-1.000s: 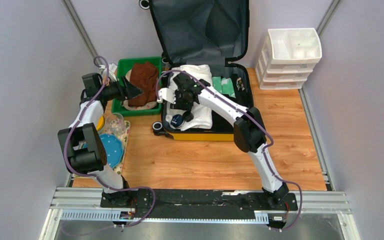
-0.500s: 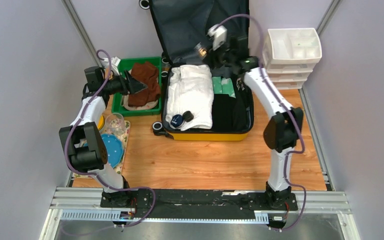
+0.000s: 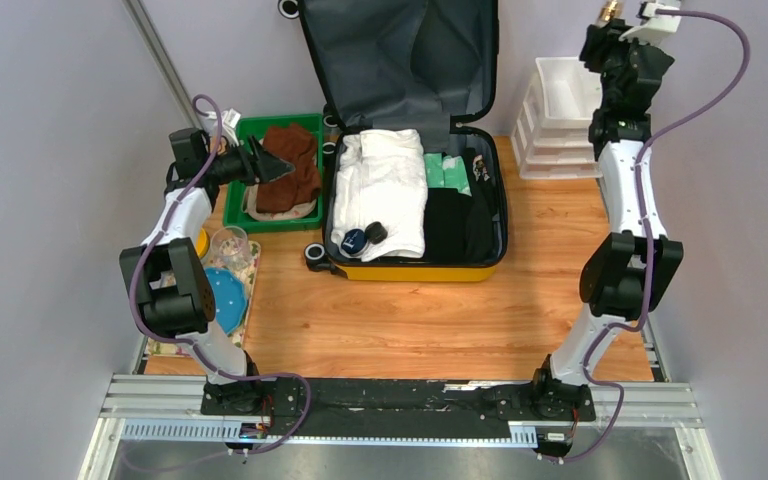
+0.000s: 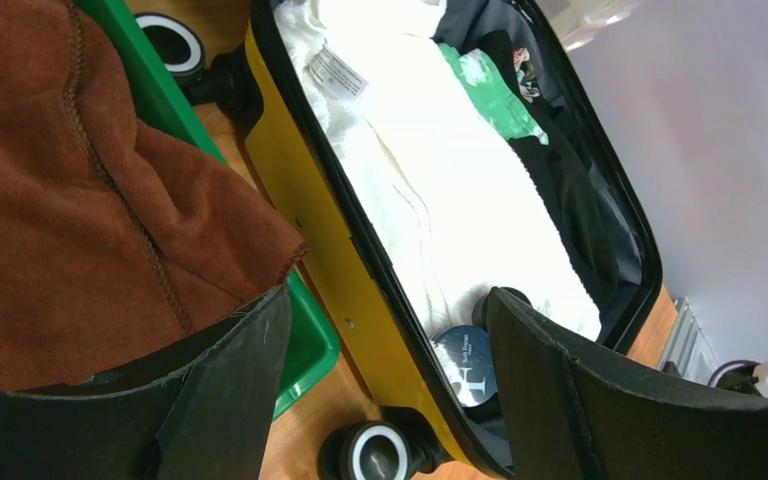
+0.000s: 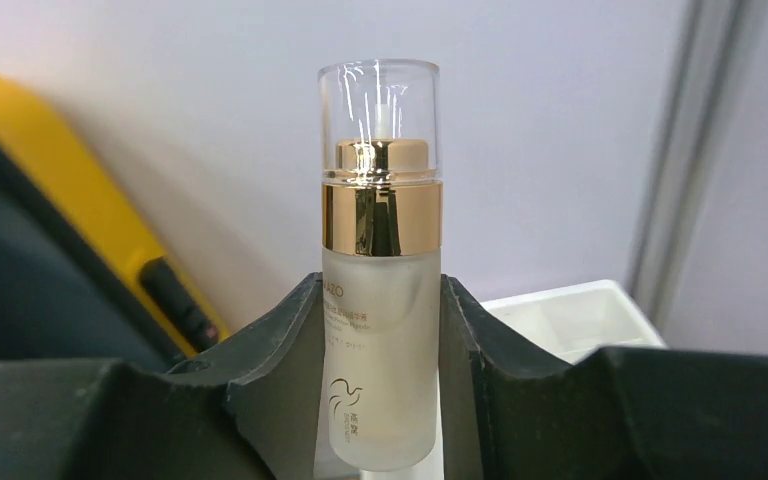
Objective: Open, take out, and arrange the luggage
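The luggage (image 3: 410, 272), a yellow hard-shell case, lies open with its dark-lined lid (image 3: 400, 60) up against the back wall. Inside are folded white towels (image 3: 380, 190), a green item (image 3: 447, 172), black clothing (image 3: 450, 225) and a dark round jar (image 3: 355, 240). My right gripper (image 3: 615, 18) is raised high above the white drawer unit (image 3: 565, 110), shut on an upright frosted bottle (image 5: 380, 220) with a gold collar and clear cap. My left gripper (image 3: 275, 165) hangs open and empty over the brown cloth (image 3: 285, 150), beside the case's yellow side wall (image 4: 330, 250).
The brown cloth lies in a green tray (image 3: 250, 130) left of the case. A clear glass (image 3: 230, 245) and a blue plate (image 3: 225, 300) sit on a patterned mat by the left arm. Bare wooden tabletop (image 3: 410, 320) stretches in front of the case.
My right arm has swung from over the case's left half, across the lid, up to the far right above the drawer unit, now holding the bottle. The left arm has barely moved.
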You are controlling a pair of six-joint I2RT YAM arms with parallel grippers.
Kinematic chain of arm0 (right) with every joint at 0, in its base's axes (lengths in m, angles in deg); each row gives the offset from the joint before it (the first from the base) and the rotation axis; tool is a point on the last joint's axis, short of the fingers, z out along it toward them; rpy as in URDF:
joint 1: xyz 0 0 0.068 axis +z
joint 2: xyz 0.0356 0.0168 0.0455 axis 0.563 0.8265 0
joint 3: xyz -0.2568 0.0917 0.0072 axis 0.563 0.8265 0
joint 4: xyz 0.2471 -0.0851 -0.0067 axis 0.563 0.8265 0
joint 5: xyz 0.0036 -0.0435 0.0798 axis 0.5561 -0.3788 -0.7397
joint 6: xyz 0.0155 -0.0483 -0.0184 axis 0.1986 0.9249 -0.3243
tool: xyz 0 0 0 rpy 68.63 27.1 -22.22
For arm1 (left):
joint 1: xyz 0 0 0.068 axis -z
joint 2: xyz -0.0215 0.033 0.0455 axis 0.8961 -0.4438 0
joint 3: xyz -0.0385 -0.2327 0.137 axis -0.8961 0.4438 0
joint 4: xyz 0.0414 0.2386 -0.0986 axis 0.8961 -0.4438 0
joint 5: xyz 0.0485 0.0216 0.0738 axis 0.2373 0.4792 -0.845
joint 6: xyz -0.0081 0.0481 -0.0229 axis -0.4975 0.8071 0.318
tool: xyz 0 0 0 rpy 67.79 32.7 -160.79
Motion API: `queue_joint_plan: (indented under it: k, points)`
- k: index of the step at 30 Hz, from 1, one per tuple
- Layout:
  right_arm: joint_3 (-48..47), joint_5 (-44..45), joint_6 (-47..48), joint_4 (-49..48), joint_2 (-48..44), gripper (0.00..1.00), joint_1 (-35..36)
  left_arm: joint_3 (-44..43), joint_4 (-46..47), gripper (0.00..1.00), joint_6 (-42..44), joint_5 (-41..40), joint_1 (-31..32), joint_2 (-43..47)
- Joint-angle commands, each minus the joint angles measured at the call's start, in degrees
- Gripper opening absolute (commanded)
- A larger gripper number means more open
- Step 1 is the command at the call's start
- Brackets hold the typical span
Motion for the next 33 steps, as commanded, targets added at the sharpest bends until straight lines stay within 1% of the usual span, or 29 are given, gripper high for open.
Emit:
queue_joint_plan:
  k: [1, 2, 3, 7, 8, 10, 11, 17, 19, 24, 30, 33]
  points:
    - [-3.7, 8.0, -1.5, -9.0, 3.9, 0.02, -3.0, -1.7, 1.6, 0.79, -0.7, 1.3, 0.5, -0.6]
    - [-5.0, 8.8, -2.0, -9.4, 4.9, 0.03, -3.5, -1.7, 1.5, 0.79, -0.6, 1.3, 0.5, -0.6]
    - [-6.0, 8.6, -2.5, -9.2, 5.9, 0.0, -4.1, -1.8, 1.5, 0.79, -0.4, 1.2, 0.5, -0.8]
    - [-12.1, 8.6, -4.9, -7.0, 11.4, 0.0, -6.7, -2.3, -1.6, 0.8, 1.4, 1.1, 0.5, -1.1]
    - [-13.6, 6.8, -4.8, -5.7, 13.7, 0.0, -7.0, -2.4, -2.2, 0.8, 2.5, 1.0, 0.5, -1.2]
    - [-17.6, 6.7, -4.9, -4.7, 16.2, 0.0, -7.6, -2.6, -3.9, 0.8, 3.5, 0.9, 0.5, -1.3]
    - [-18.7, 4.6, -4.9, -3.6, 18.4, 0.0, -7.9, -2.6, -4.5, 0.8, 4.3, 0.8, 0.5, -1.4]
    - [-30.2, 5.1, -6.2, 1.1, 26.3, 0.0, -8.7, -2.2, -7.2, 0.8, 6.1, 0.1, 0.5, -2.3]
    - [-31.8, 5.0, -6.3, 1.8, 28.1, 0.0, -8.6, -2.2, -7.9, 0.8, 6.5, -0.2, 0.5, -2.7]
    - [-32.1, 4.0, -5.3, 1.7, 30.1, 0.0, -8.3, -1.9, -8.2, 0.8, 6.7, -0.6, 0.5, -3.4]
    - [-35.8, 5.8, -3.5, 0.8, 33.5, 0.01, -7.1, -2.5, -9.1, 0.8, 6.9, -0.6, 0.5, -4.7]
    - [-36.2, 5.8, -2.5, 0.3, 34.5, 0.01, -6.7, -3.1, -10.4, 0.8, 7.7, -0.6, 0.5, -5.3]
